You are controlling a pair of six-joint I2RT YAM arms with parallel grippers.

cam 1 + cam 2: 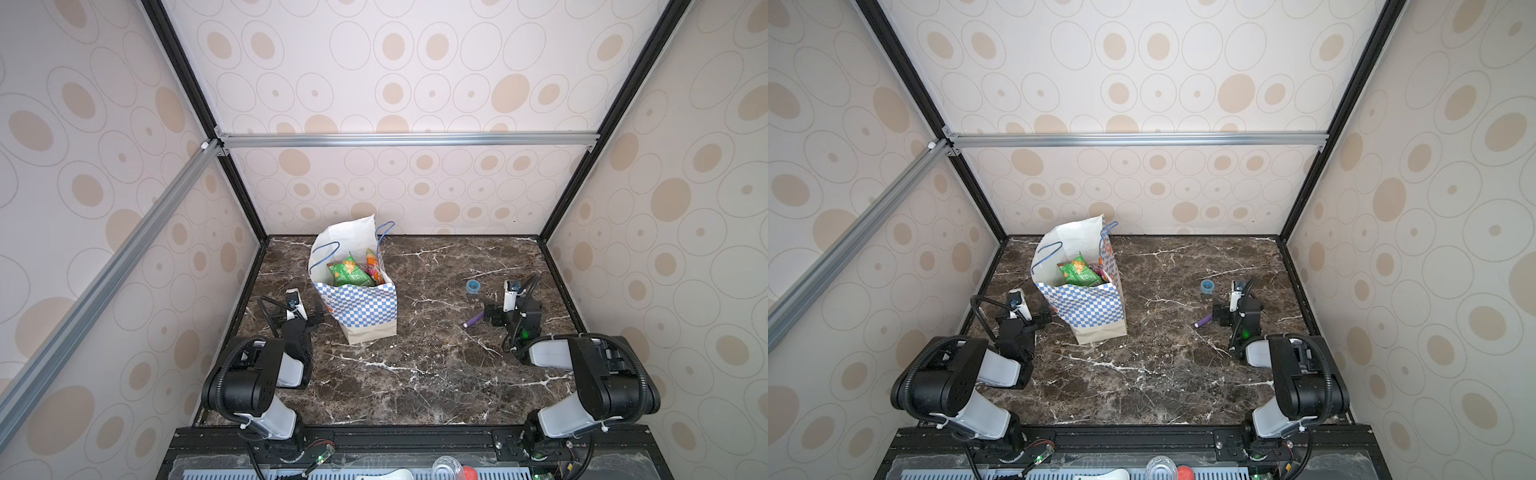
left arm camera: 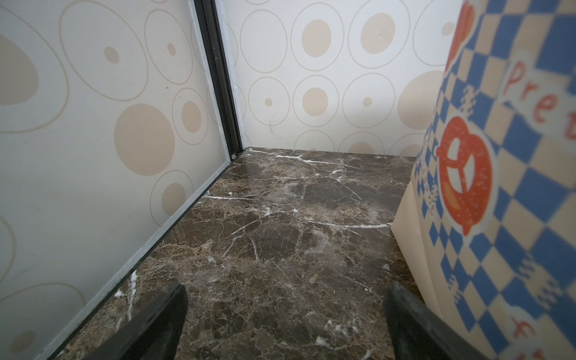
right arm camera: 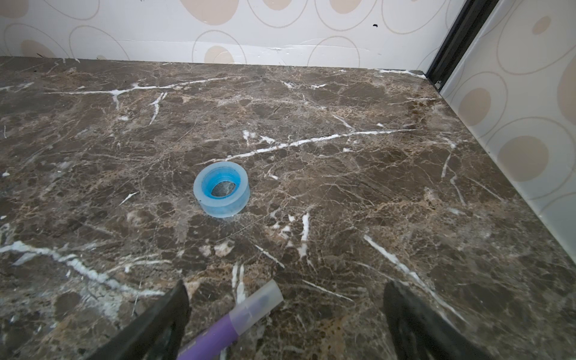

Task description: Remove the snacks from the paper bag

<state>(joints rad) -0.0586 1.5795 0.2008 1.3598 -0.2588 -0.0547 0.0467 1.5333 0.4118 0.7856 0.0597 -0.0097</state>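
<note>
Several snacks [image 1: 351,272] inside upright paper bag [image 1: 361,309] | left gripper [image 2: 285,296] — apart | right gripper [image 3: 286,293] — apart

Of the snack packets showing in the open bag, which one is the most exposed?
The green packet: it lies on top in the paper bag, mostly uncovered; the orange packet beside it only peeks out.

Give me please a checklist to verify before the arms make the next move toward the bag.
1. Paper bag stands upright, mouth open: ok.
2. Snacks visible inside the mouth: ok.
3. Left gripper open and empty, beside the bag: ok.
4. Right gripper open: ok.
5. Purple pen clear of the right gripper: not ok, its end lies between the jaws.
6. How many snacks lie deeper: cannot tell.
</note>
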